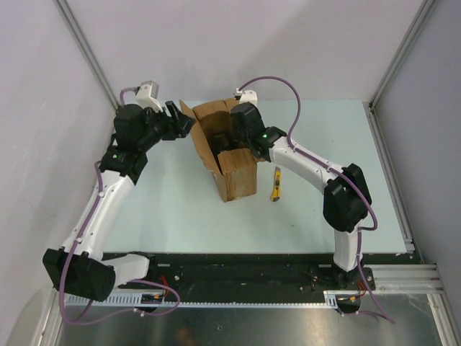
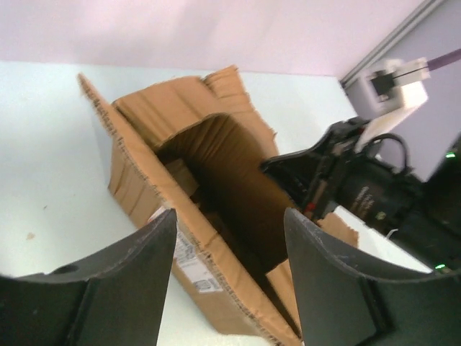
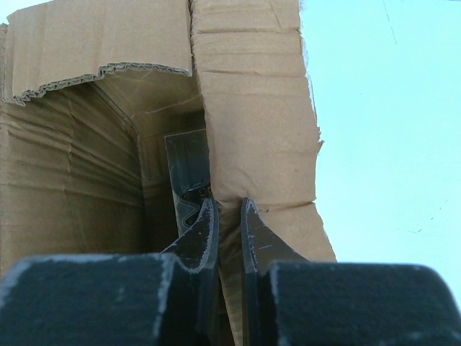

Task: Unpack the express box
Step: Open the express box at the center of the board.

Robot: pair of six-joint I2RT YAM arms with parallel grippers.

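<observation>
**Task item.** One large brown cardboard express box [image 1: 238,176] stands on the pale green table [image 1: 180,209], far of centre, between the two arms. Its top is open and its flaps are spread, with ragged, torn edges. One small white printed label [image 2: 189,254] sits on the outer wall facing the left wrist camera.

**Right tool.** The right tool [image 3: 229,216] is at the box opening. Its two fingers are closed together on the lower edge of one upright brown cardboard flap [image 3: 252,108], which passes between them. In the top view, the black wrist of the right arm lies over the opening and hides much of the interior.

**Left tool.** The left tool [image 2: 230,238] is at the far left corner of the box, just beside the spread flap. Its two fingers are apart and nothing is held between them. The pictures do not show whether it touches the flap.

**Surroundings.**
- One yellow-and-black utility knife [image 1: 275,185] lies flat on the table just right of the box, not touching it and clear of both tools.
- One slim dark item [image 3: 189,169] stands inside the box, against the inner wall. It is partly hidden by the clamped flap, and its type cannot be determined.

**Count.** Arms: two. Box: one. Knife: one. Visible items in the box: one.
</observation>
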